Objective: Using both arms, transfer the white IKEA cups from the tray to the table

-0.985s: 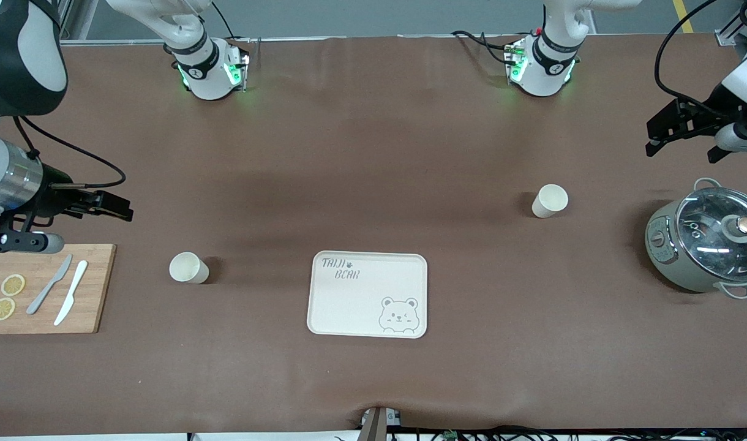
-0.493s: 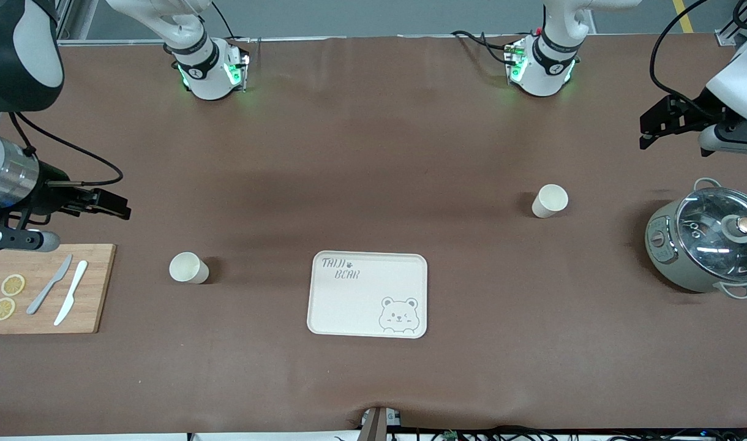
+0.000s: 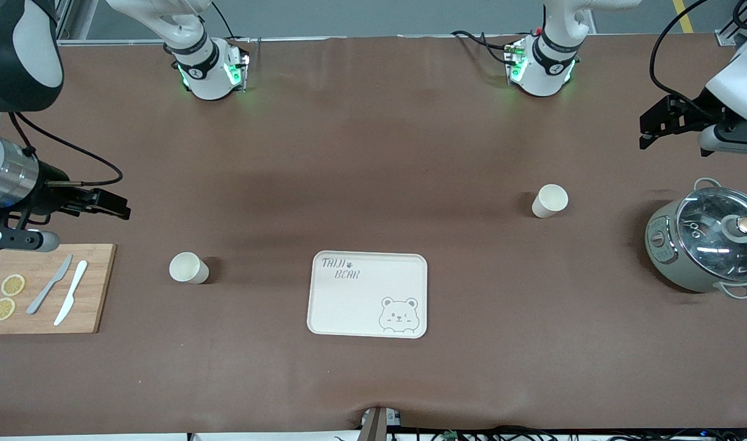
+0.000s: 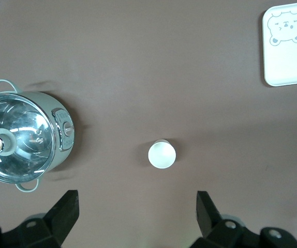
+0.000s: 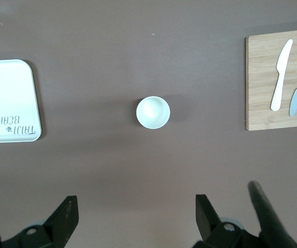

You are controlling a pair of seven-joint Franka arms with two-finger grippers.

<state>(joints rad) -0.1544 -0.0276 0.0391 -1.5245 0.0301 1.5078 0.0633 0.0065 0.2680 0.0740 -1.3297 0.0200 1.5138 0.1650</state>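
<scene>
Two white IKEA cups stand upright on the brown table. One cup (image 3: 188, 267) (image 5: 152, 112) is toward the right arm's end, between the cutting board and the bear-printed tray (image 3: 361, 300). The other cup (image 3: 550, 200) (image 4: 162, 154) stands toward the left arm's end, between tray and pot. My right gripper (image 3: 123, 207) (image 5: 136, 206) hangs open and empty over bare table beside the board, apart from its cup. My left gripper (image 3: 644, 131) (image 4: 137, 204) hangs open and empty over bare table near the pot, apart from its cup.
A grey-green pot with a glass lid (image 3: 707, 245) (image 4: 24, 137) sits at the left arm's end. A wooden cutting board (image 3: 46, 288) (image 5: 278, 82) with two knives and lemon slices lies at the right arm's end. The tray (image 4: 293, 57) (image 5: 9, 103) holds nothing.
The left gripper shifted a little away from the pot toward the bases' side of the table, then held still. The right gripper moved only slightly. Cups and tray stayed put.
</scene>
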